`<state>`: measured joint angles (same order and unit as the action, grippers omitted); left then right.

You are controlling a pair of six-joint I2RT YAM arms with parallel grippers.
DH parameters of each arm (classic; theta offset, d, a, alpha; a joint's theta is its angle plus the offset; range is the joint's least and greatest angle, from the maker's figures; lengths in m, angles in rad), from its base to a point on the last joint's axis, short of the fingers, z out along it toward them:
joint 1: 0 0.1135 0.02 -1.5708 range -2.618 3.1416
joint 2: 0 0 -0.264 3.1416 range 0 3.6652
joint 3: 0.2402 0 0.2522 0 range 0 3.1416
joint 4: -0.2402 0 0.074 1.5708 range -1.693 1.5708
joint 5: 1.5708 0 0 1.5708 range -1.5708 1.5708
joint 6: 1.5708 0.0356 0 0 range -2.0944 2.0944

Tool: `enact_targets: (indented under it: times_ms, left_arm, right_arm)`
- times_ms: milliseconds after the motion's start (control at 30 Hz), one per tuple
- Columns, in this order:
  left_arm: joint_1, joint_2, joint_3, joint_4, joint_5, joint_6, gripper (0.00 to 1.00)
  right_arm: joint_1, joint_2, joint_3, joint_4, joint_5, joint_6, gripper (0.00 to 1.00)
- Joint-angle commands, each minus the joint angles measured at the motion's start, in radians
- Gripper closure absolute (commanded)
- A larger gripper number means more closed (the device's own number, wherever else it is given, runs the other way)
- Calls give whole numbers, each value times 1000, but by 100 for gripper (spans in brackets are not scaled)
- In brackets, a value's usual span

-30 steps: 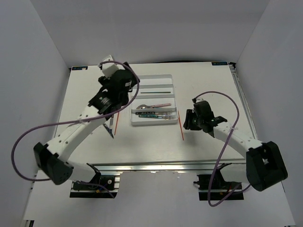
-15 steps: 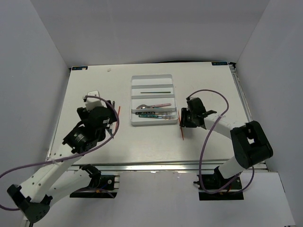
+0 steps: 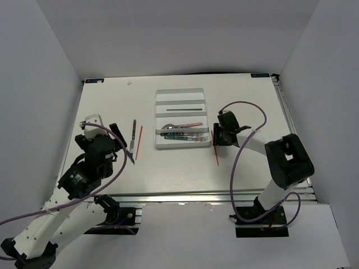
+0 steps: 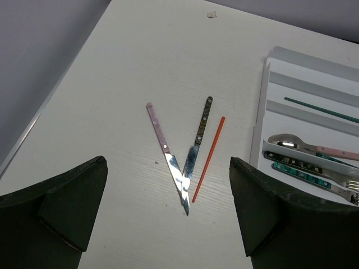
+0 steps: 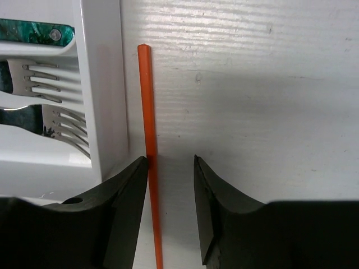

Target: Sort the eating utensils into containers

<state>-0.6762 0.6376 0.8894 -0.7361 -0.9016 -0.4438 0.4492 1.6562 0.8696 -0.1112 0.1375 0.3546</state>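
The white tray (image 3: 159,119) holds a dark green chopstick (image 3: 184,109), a pink-handled spoon (image 3: 182,125) and green-handled forks (image 3: 188,135) in separate compartments. An orange chopstick (image 5: 149,140) lies on the table along the tray's right wall (image 5: 104,84). My right gripper (image 5: 170,162) is down over it and partly open; the stick touches the left finger (image 5: 126,207) and the right finger stands apart. My left gripper (image 4: 168,185) hangs wide open and empty, above and short of a pink-handled knife (image 4: 165,148), a dark-handled knife (image 4: 199,134) and a second orange chopstick (image 4: 208,158).
The two knives (image 3: 132,143) cross at their tips left of the tray, with the orange chopstick (image 3: 139,143) beside them. The table's front metal rail (image 3: 185,197) runs below. White walls enclose the left, right and back sides.
My left arm has drawn back from the tray's left side to the near left. My right gripper has come down over the orange chopstick.
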Motion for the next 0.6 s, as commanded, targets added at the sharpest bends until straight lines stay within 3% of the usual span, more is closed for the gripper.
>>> enact_targets:
  times_ms: [0, 267, 567]
  left_arm:
    - [3, -19, -13, 0, -17, 16, 2]
    - [1, -27, -20, 3, -17, 16, 2]
    - [3, -39, -27, 7, -13, 10, 2]
  right_arm:
    - [-1, 37, 16, -7, 51, -22, 56]
    - [-7, 83, 49, -67, 162, -65, 58]
    - [-24, 192, 127, -162, 86, -127, 62]
